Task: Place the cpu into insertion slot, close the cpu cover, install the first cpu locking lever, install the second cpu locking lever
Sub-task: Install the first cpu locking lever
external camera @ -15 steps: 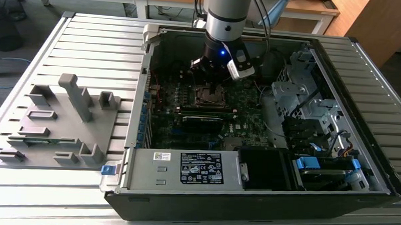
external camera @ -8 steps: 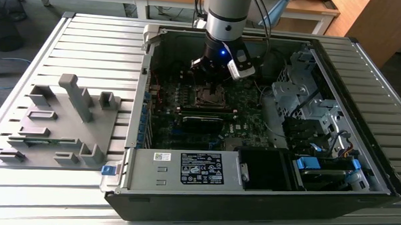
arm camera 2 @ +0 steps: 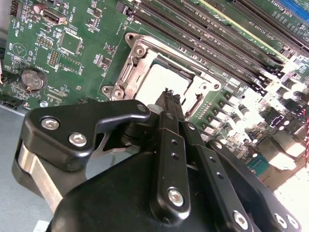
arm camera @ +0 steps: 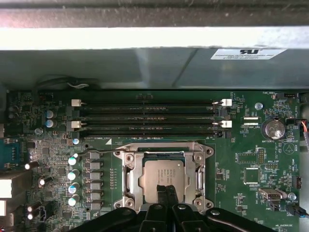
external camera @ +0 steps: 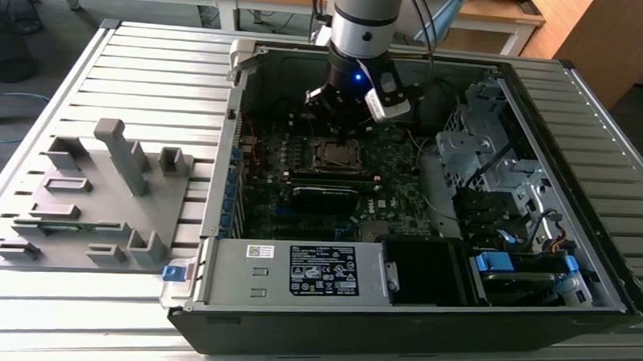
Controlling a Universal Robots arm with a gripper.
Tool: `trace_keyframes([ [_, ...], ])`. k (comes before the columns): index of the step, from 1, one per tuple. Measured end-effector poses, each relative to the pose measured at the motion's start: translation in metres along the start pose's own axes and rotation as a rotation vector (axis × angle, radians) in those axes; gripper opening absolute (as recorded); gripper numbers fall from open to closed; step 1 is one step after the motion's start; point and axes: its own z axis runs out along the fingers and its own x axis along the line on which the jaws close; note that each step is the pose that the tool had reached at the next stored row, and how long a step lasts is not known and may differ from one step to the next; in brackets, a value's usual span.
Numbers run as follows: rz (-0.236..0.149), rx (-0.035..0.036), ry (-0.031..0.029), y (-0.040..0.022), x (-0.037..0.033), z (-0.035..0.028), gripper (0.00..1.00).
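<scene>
Since the small flat square cpu with the dull grey-silver metal top (arm camera: 161,178) is sitting in the small square dark insertion slot with the thin silver rim (arm camera: 164,156), and the thin square silver metal cpu cover (arm camera: 131,181) looks laid down around it, the arm seems to be on the cover-closing bit. Whether that frame is fully flat is hard to call, though.

The black two-finger gripper (arm camera: 164,190) hangs right over the chip's edge with its fingers pinched together and nothing between them, so it's a poker here, not a grabber. To do this well, the push probably wants to land on the frame's rim rather than the chip's lid. It should go straight down and stay gentle, since a sideways scrape could shift the chip. It should also keep clear of the thin steel wire locking lever (arm camera: 99,152) poking out from the socket corner.

Head count:
- one cpu, one slot, one cover and one gripper
- one lever that can be counted for sure
- four long black memory slots (arm camera: 149,115) by the look of it
- one round silver coin battery (arm camera: 273,129)
- one open black computer case (external camera: 402,336)
- one grey plastic fixture tray (external camera: 85,220) at the exterior view's left
</scene>
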Motion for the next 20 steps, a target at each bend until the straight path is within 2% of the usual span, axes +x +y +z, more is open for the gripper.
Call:
trace_keyframes([
  [13, 0.000, 0.0000, -0.0008, 0.0000, 0.0020, 0.0003, 0.11],
  [20, 0.000, 0.0000, -0.0008, -0.0002, 0.0078, 0.0005, 0.11],
])
